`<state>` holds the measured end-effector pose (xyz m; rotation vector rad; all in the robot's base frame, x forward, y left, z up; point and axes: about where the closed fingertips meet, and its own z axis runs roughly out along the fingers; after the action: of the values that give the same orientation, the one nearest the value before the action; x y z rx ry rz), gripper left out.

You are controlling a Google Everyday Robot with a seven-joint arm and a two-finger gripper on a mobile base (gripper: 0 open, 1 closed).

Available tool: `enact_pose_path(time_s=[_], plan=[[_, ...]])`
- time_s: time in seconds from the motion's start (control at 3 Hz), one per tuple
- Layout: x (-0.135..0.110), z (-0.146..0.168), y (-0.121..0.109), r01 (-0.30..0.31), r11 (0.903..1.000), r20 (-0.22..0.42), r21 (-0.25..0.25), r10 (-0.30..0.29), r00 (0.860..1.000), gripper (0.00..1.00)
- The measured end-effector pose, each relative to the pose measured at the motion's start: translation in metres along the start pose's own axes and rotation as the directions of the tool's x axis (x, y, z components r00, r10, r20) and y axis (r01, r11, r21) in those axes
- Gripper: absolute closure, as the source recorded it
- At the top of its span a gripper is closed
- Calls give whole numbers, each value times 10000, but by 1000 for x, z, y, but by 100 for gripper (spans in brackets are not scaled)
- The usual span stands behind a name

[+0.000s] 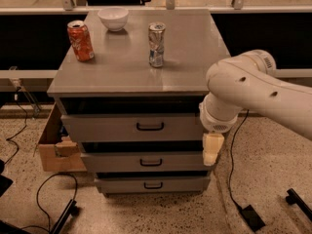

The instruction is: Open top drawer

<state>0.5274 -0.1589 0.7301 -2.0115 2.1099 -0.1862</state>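
Gripper point(211, 155): hangs at the right front corner of the bench point(122, 74), beside the right end of the top drawer point(107, 128) and well right of its black handle point(149, 126); whether it is open or closed you cannot tell. Top drawer: directly under the bench top, front near flush, handle untouched. Hazards, as you should judge them: from this low, side-on start it may hook the middle drawer point(112, 163) instead, or knock the bench and topple the silver can point(156, 45).
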Motion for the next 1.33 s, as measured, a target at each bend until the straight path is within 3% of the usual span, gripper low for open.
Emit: enact_pose_path(time_s=[0.33,0.67,1.33], plan=[[-1,19,-7,501,9987,-374,-133,-506,9980,0],[2,34,-33,980,9951,-844,-151,-989,9915,0],[-11,52,-34,888,9958,-596,-225,-900,9942,0]])
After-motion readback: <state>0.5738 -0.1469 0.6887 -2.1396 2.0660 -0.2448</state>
